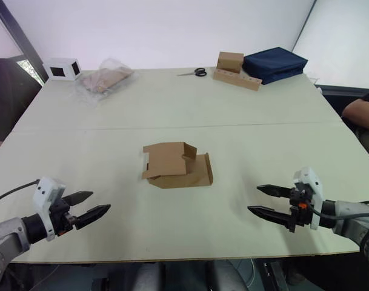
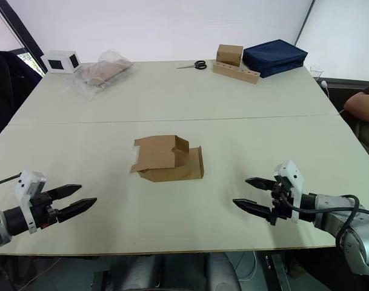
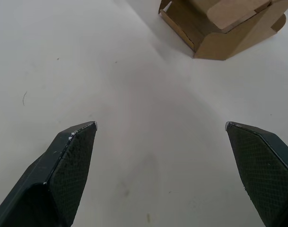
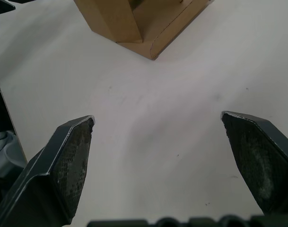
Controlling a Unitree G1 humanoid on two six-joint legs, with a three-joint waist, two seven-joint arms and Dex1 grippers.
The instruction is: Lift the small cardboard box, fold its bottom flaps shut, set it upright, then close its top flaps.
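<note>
The small cardboard box point(image 1: 175, 165) lies on its side in the middle of the table, plain brown, with flaps loose at both ends. One flap with an angled corner point(image 1: 190, 150) rests over its top; another flap point(image 1: 203, 171) lies flat on the table toward the right. My left gripper point(image 1: 92, 205) hovers open near the front left edge, well short of the box point(image 3: 219, 26). At the front right, my right gripper point(image 1: 264, 200) is open too, pointing at the box point(image 4: 134, 21) from a distance. Nothing is between either pair of fingers.
At the back stand a white box with dark windows point(image 1: 63, 68), a clear plastic bag point(image 1: 105, 77), scissors point(image 1: 196, 72), a brown box on a long cardboard strip point(image 1: 236, 71) and a dark blue bag point(image 1: 274, 63). A person's arm point(image 1: 361, 112) shows at the right edge.
</note>
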